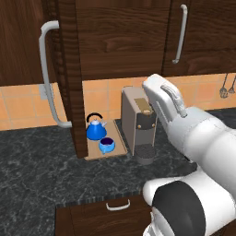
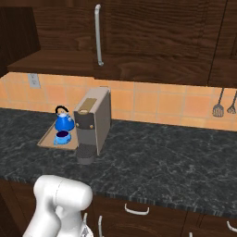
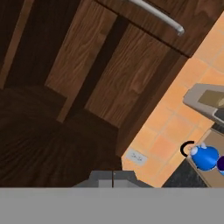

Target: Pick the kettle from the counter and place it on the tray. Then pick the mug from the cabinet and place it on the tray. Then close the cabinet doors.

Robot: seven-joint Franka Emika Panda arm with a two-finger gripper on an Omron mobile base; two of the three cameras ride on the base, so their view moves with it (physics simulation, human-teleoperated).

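Observation:
The blue kettle [image 1: 95, 129] [image 2: 63, 123] and the blue mug [image 1: 106, 145] [image 2: 61, 137] both stand on the tan tray [image 1: 118, 141] [image 2: 45, 139], with the mug in front of the kettle. The tray lies on the dark counter [image 1: 41, 161] [image 2: 162, 157], against the left side of a coffee machine. One cabinet door [image 1: 69, 78] is swung out, its bar handle [image 1: 46, 78] facing left. In the hand view my gripper [image 3: 113, 178] is shut on nothing, up near the cabinet's wood [image 3: 87, 65], with the kettle [image 3: 204, 156] far off at the lower right.
A grey coffee machine [image 1: 138, 120] [image 2: 93, 120] stands right of the tray. Another door with a bar handle [image 1: 181, 34] [image 2: 98, 34] is beside the swung-out one. Utensils [image 2: 224, 106] hang on the tiled wall at the right. Drawers [image 1: 117, 205] sit below the counter.

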